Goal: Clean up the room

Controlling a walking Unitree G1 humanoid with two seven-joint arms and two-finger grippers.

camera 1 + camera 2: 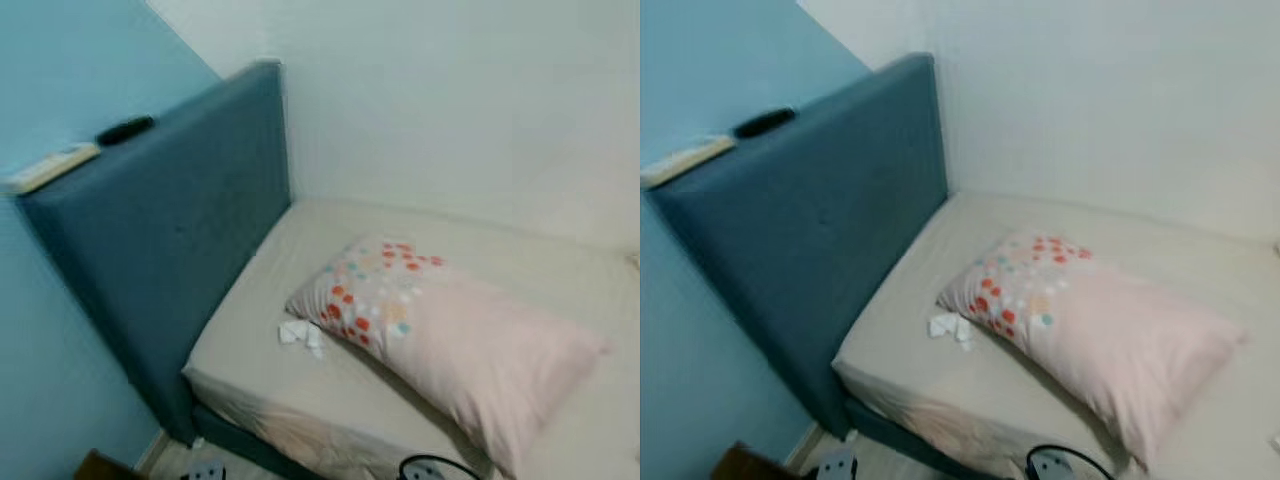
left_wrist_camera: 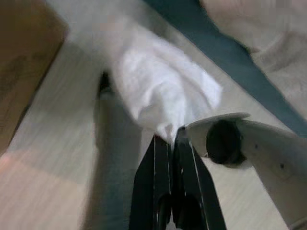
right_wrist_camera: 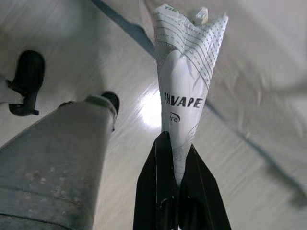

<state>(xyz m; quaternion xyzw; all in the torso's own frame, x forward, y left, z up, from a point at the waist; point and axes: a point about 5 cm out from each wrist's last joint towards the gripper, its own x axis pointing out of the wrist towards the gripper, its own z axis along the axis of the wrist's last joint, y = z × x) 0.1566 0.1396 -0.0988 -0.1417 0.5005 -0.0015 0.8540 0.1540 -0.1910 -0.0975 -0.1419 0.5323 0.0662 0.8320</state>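
Observation:
A small crumpled white tissue [image 1: 300, 334] lies on the beige mattress [image 1: 250, 350], just beside the corner of a pink pillow [image 1: 470, 345] with coloured dots. Down by the floor, my left gripper [image 2: 171, 136] is shut on a bunched white tissue [image 2: 163, 86] that sticks out past its fingertips. My right gripper [image 3: 175, 143] is shut on a crumpled white paper wrapper [image 3: 184, 62] with black print, held upright over the pale wooden floor [image 3: 144, 57].
A blue padded headboard [image 1: 170, 240] stands on the left against a blue wall, with a black remote [image 1: 125, 130] and a flat white object [image 1: 50, 167] on top. A brown piece of furniture [image 2: 24, 57] is near the bed's blue base [image 2: 230, 52]. A white wall is beside the bed.

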